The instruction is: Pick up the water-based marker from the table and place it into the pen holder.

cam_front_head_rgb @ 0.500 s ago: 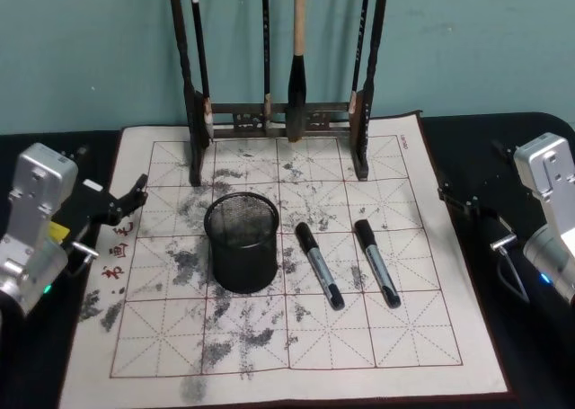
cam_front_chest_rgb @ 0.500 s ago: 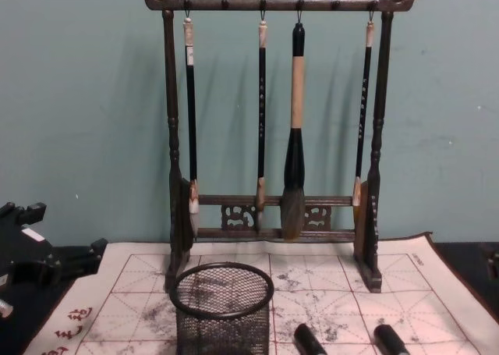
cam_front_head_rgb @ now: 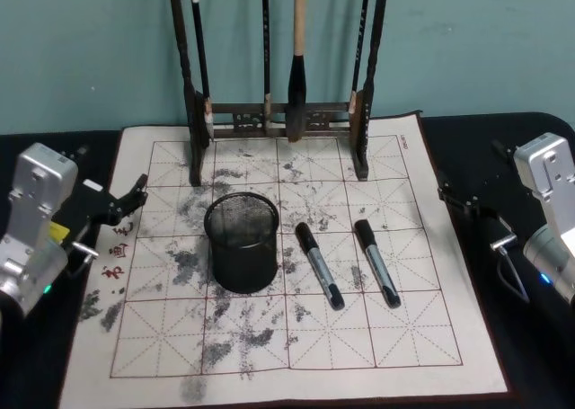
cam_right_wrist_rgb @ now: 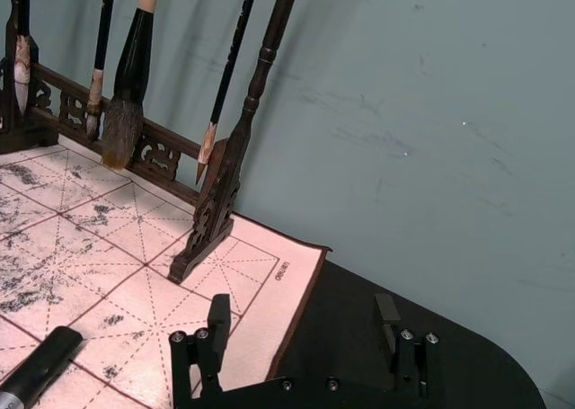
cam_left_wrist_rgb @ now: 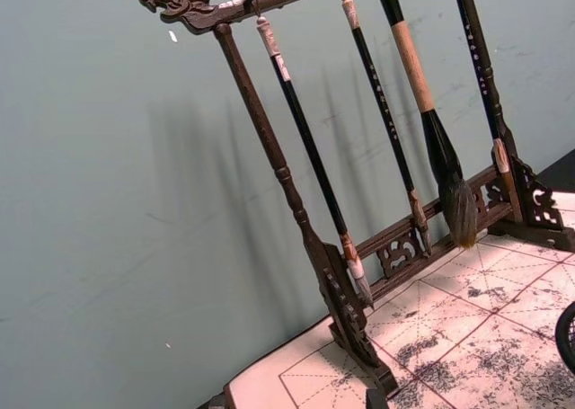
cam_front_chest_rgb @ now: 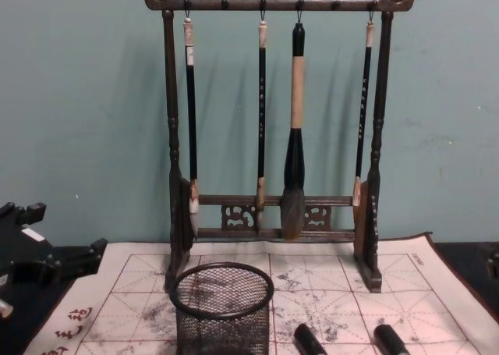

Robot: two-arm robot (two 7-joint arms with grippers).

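The pen holder (cam_front_head_rgb: 241, 244), a black wire-mesh cup, stands upright on the ink-stained grid mat (cam_front_head_rgb: 269, 346); its rim also shows low in the chest view (cam_front_chest_rgb: 222, 292). Two black-capped markers that look alike lie flat to its right, apart from it and from each other: one water-based marker (cam_front_head_rgb: 319, 265) nearer the cup, the other (cam_front_head_rgb: 377, 262) farther out. My left gripper (cam_front_head_rgb: 112, 180) hovers open at the mat's left edge. At the mat's right edge my right gripper (cam_right_wrist_rgb: 303, 317) is open too, with one marker's end (cam_right_wrist_rgb: 36, 368) off to its left. Neither holds anything.
A tall dark carved wooden brush rack (cam_front_head_rgb: 278, 117) with several hanging brushes stands along the mat's far side, against the teal wall. Black tabletop (cam_front_head_rgb: 530, 355) borders the mat left and right. The mat's front strip carries only ink smudges.
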